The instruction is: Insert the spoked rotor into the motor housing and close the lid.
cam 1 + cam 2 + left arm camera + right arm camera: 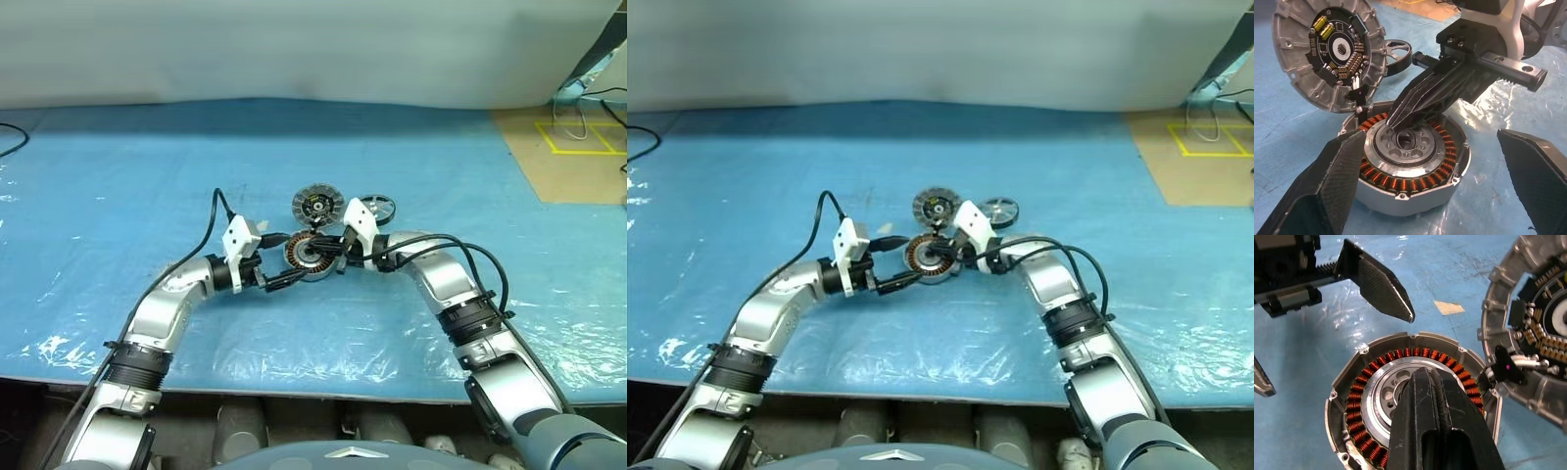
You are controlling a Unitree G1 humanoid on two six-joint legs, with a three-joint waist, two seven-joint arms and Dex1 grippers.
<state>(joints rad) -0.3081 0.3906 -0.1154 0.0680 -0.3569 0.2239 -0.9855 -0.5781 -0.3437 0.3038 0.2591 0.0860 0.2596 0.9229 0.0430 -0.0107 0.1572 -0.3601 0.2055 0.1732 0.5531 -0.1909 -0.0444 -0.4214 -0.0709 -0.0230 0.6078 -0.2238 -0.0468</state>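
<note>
The thin, stiff, probably light spoked rotor [377, 208] lies untouched, best pinched across its rim, while the closed right pincer [1422, 382] probes the motor housing [1405, 166] and the left pincer [1435, 176] gapes.

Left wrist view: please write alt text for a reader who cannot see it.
The shut right gripper points into the centre of the open motor housing, between the wide-open left gripper's fingers. The lid stands tilted behind the housing, the spoked rotor beyond.

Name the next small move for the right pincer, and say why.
Probably lift the shut right pincer out of the silver copper-wound motor housing, toward the thin dark spoked rotor. Its tips sit at the housing's centre holding nothing, and the rotor lies behind on the blue sheet, uninserted.
</note>
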